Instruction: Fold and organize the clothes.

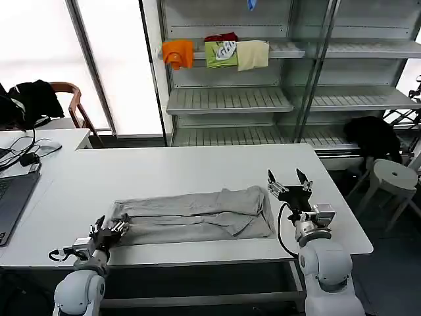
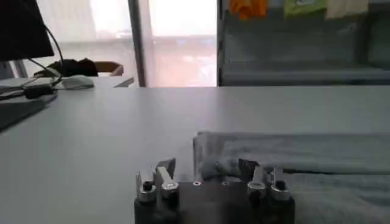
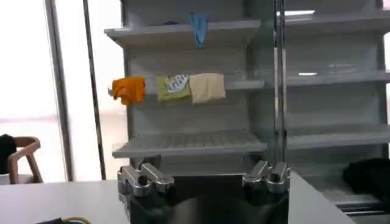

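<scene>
Broadly, the white tabletop [image 1: 197, 171] carries one light grey shirt [image 1: 197, 217], folded into a long band lying across its near half; whichever print it bears is turned out of sight, so no chest motif or collar stripe can be made out. Behind the tabletop stands a metal shelf rack [image 1: 263, 99] with three small garments draped over one shelf: orange [image 1: 178, 52], green [image 1: 222, 52] and cream [image 1: 252, 54]. The green one has a pale patch with writing, too small to read. A laptop [image 1: 13, 197] is cut off at the tabletop's left edge. The right claw [image 1: 289, 179] is raised just off the shirt's right end, its fingers spread wide and holding nothing. The left claw [image 1: 113, 226] sits low at the shirt's left end, with its fingers spread and the folded cloth edge [image 2: 210, 155] bunched up against them.
</scene>
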